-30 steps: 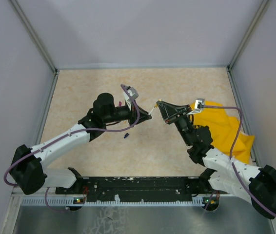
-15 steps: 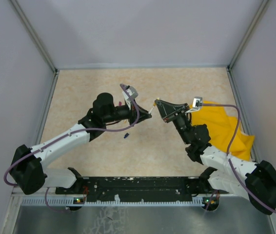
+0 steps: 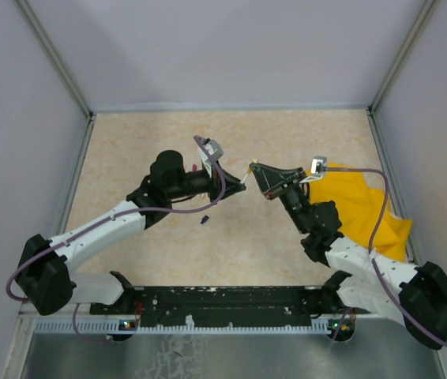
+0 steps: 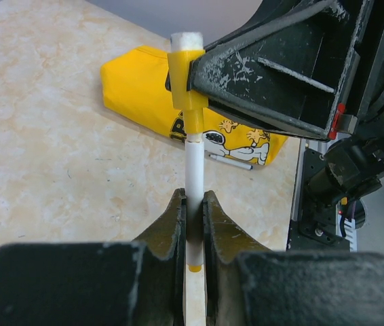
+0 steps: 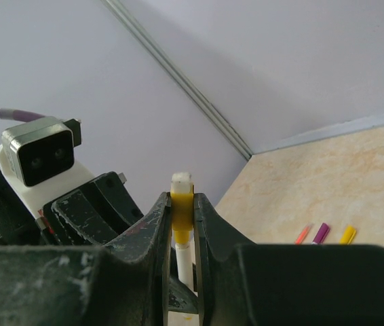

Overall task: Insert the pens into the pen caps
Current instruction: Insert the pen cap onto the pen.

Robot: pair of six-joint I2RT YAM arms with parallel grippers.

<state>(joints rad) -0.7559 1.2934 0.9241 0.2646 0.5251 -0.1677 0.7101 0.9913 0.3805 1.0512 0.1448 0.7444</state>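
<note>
Where overhead blurs, wrist shows pen (image 4: 193, 170) — in cap (image 4: 182, 75)

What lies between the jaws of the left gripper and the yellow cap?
Only the barrel of the white pen. In the left wrist view it runs from the left gripper straight up into the yellow cap.

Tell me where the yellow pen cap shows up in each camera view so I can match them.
Top external: yellow cap at centre, where the left gripper and right gripper meet.
Left wrist: upper centre, pinched by the right gripper.
Right wrist: centre, between its own fingers.
Shared landmark: the white pen entering the cap, seen in all three views.
</note>
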